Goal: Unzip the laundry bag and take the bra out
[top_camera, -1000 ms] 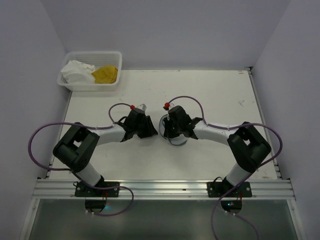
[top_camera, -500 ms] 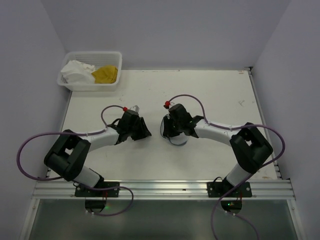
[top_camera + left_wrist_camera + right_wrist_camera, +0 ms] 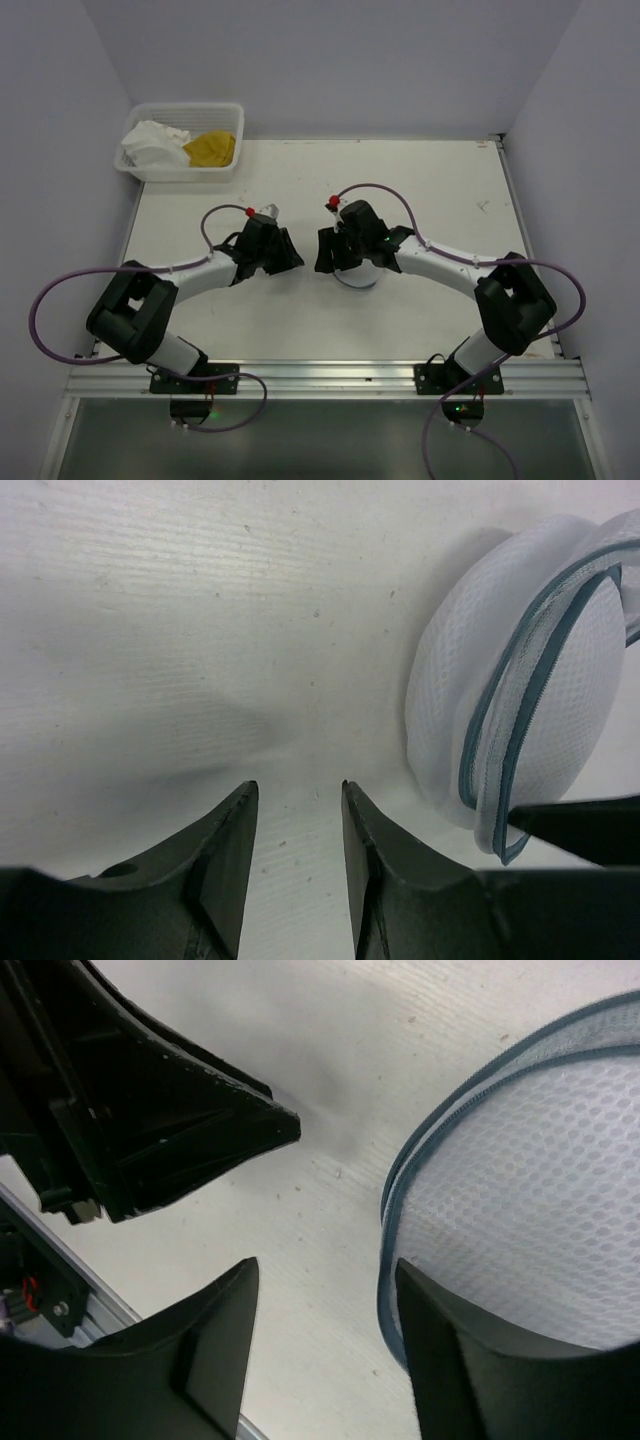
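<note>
The laundry bag (image 3: 530, 670) is a round white mesh case with a grey-blue zip rim, lying on the table; its rim seam gapes slightly in the left wrist view. In the top view the right gripper mostly covers the laundry bag (image 3: 364, 277). My right gripper (image 3: 325, 1265) is open, with bare table between its fingers and its right finger against the bag's rim (image 3: 392, 1210). My left gripper (image 3: 298, 790) is open and empty, just left of the bag. The two grippers (image 3: 292, 260) (image 3: 324, 260) face each other, a short gap apart. The bra is out of view.
A white latticed basket (image 3: 232, 112) stands at the table's back left corner, holding a white cloth (image 3: 152, 145) and a yellow cloth (image 3: 211, 148). Walls close in the table on the left, back and right. A metal rail (image 3: 320, 378) runs along the near edge.
My right gripper has opened from shut and shifted slightly up the table over the bag. My left gripper has drawn back a little to the left, away from the bag.
</note>
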### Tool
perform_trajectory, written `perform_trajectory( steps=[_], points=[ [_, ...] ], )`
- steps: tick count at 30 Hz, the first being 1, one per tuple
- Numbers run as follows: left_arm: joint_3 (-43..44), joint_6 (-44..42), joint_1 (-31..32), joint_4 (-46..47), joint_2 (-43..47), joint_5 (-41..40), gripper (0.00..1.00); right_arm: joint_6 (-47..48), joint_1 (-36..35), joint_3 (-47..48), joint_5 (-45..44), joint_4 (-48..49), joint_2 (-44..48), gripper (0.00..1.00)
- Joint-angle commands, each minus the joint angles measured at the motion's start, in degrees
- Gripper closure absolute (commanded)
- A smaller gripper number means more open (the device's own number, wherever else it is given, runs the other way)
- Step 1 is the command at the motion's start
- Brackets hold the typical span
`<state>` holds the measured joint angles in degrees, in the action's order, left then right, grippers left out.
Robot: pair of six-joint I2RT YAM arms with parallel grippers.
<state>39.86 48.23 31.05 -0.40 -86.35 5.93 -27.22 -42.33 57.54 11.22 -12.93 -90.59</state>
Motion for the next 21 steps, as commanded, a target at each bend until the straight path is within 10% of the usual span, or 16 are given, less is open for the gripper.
perform_trajectory(
  steps=[1, 7, 15, 21],
  points=[
    [1.2, -2.3, -1.3, -2.7, 4.9, -3.2, 0.57, -0.8, 0.3, 3.2, 1.1, -0.2, 3.1, 0.39],
    [4.5, -7.3, -6.0, -10.5, 14.5, -9.4, 0.47, -0.5, 5.6, 5.8, -4.0, -5.5, 10.3, 0.08],
    [15.2, -18.8, -9.8, -23.1, 29.0, -23.6, 0.02, 2.0, 18.0, 9.1, -15.8, -14.0, 27.2, 0.01],
    [24.6, -28.7, -9.9, -29.5, 34.9, -31.0, 0.00, 7.4, 19.8, 10.2, -31.8, -16.3, 42.0, 0.01]
  ],
)
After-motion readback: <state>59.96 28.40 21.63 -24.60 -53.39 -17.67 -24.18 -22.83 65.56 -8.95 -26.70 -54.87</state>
